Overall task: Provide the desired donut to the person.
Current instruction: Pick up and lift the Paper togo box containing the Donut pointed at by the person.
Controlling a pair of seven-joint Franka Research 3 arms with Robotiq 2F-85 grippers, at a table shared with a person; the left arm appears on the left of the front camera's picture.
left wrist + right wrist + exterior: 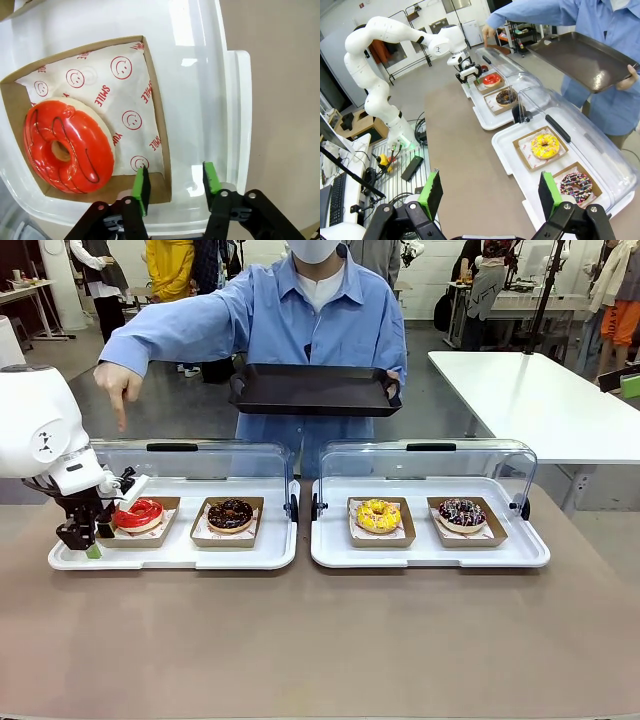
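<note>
The person (320,315) in the light blue shirt holds a dark tray (315,390) in one hand and points a finger (120,415) down toward the far left. Below it, a red glazed donut (138,513) lies in a cardboard box on the left white tray (170,555). My left gripper (92,540) is low at that box's outer end, open. In the left wrist view the box wall (163,150) runs between its green pads (141,190), beside the red donut (67,147). My right gripper (489,195) hangs open high over the table.
A chocolate donut (230,513) shares the left tray. The right tray (430,552) holds a yellow donut (378,515) and a dark sprinkled donut (461,512). Clear lids (190,460) stand raised behind both trays. Bare brown table (320,640) lies in front.
</note>
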